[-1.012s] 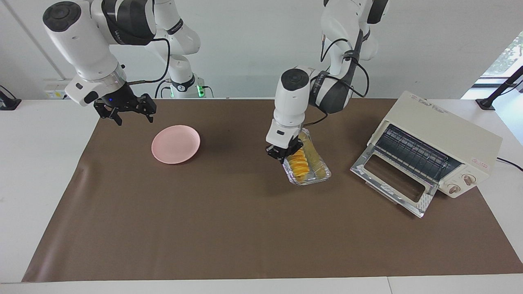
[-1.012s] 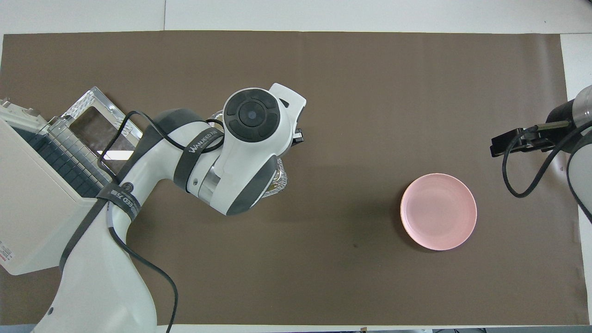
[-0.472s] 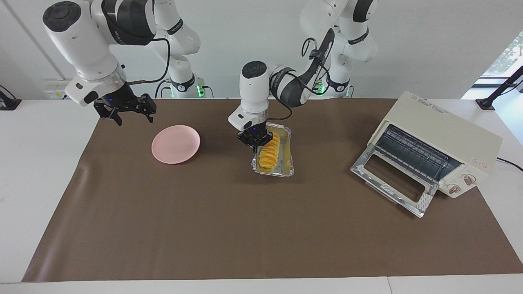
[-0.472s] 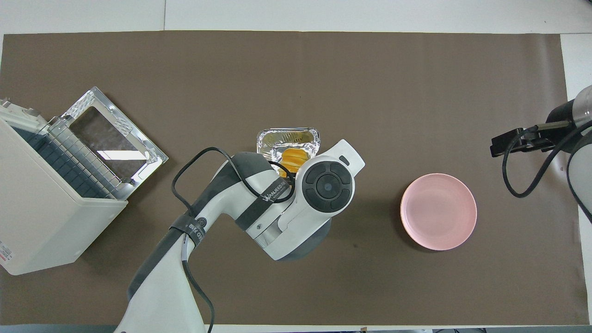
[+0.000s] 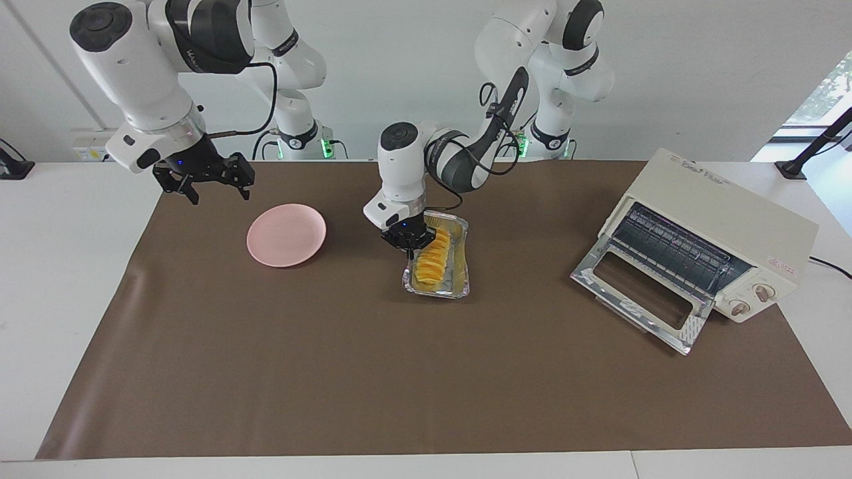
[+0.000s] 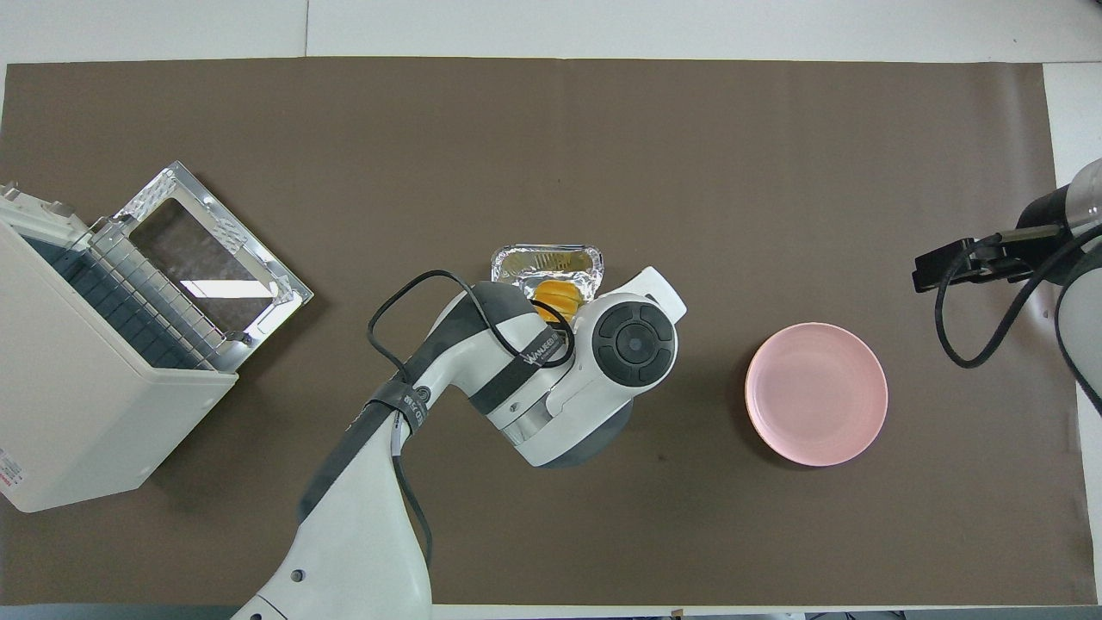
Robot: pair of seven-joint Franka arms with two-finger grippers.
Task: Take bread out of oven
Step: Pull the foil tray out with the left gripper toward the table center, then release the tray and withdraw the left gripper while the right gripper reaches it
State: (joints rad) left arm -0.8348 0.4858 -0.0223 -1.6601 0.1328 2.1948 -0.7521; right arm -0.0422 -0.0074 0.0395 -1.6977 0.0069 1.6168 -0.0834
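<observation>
Bread (image 5: 431, 259) tray now nearer plate (image 5: 286, 235)

A white desk (image 5: 60, 266) with a brown mat (image 5: 373, 372) covering most of its top stands against a plain white wall (image 5: 399, 66), with a wall socket (image 5: 90, 154) at one corner and a bright window (image 5: 822, 93) at the other.

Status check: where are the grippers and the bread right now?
Left gripper at foil tray rim, mid-mat. Bread in tray, out of oven, door down. Right gripper waits open near pink plate.
</observation>
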